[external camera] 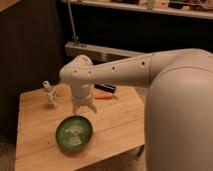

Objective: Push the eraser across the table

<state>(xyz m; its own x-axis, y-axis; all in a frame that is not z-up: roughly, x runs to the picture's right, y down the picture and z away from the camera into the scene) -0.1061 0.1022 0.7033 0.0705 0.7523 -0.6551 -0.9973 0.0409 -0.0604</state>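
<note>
The eraser [106, 88] is a small flat black block lying near the far edge of the table [117, 125], partly hidden behind my arm. A thin orange marker [104, 96] lies just in front of it. My gripper [84, 109] points down over the middle of the table, left of and nearer than the eraser, apart from it. Its two fingers stand spread and hold nothing.
A green bowl [74, 133] sits on the table just in front of the gripper. A small white object [49, 93] stands at the table's far left. My arm's large white body [180, 110] fills the right side. A grey shelf [95, 51] runs behind the table.
</note>
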